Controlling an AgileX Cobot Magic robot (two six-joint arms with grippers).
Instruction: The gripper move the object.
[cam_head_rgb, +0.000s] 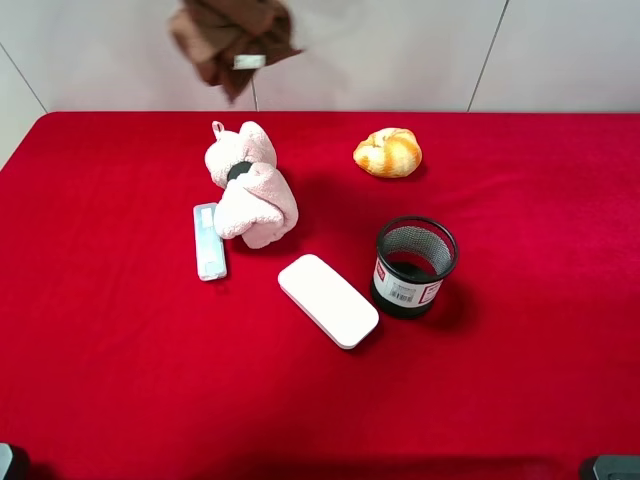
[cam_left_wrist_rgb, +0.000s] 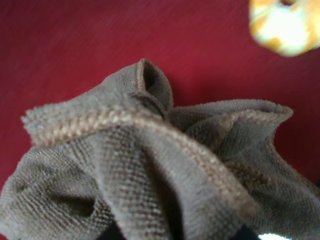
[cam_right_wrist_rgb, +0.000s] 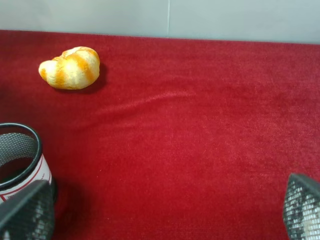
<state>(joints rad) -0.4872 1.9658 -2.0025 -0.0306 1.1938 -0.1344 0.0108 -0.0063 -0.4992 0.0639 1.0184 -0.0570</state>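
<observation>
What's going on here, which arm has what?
The left arm holds a brown cloth up in the air above the red table; its fingers are hidden by the cloth. The right arm's fingers are spread open and empty, high up, away from the mesh cup. A pink towel, bread roll, white case and white remote lie on the table.

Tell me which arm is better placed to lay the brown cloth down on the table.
Left. The brown cloth hangs above the red table and fills the left wrist view, so the left end effector apparently holds it. The right end effector is open and empty high up, away from the mesh cup.
</observation>
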